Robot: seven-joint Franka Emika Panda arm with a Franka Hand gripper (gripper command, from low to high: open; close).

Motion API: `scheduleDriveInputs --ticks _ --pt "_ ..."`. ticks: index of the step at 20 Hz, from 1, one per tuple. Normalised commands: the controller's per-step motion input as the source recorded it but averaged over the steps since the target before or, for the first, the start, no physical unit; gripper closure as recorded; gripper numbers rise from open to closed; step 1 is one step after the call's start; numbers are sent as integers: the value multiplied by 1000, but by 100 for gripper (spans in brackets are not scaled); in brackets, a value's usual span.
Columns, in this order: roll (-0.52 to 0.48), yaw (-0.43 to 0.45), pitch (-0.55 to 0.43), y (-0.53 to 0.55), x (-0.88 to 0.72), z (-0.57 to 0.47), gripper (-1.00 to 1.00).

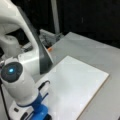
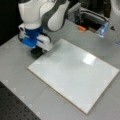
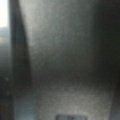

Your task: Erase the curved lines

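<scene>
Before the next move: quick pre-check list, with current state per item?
1. Whiteboard flat on the grey table: ok in both front views.
2. Curve lines on the board: cannot tell; no squiggle shows on the white surface in either front view.
3. Gripper position: ok, low at the board's corner nearest a front view's left, holding a dark thing above the table.
4. Fingers open or shut: cannot tell.
5. Wrist view usable: not ok, only a dark grey surface fills it.
6. Orange object beyond the board: ok, apart from it.
</scene>
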Motion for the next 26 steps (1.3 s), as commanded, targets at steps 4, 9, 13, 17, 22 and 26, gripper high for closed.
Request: scheduleDriveInputs --ticks 4,9,13,17,22,26 --pt "193 29 -46 -151 148 -33 100" --pt "197 11 -60 -97 145 -34 100" --pt "177 28 -65 -98 140 -41 -100" --pt "153 58 -59 -148 145 -17 -100" --pt "157 82 -51 -216 142 24 -100" --pt "156 76 -18 -246 118 67 -100"
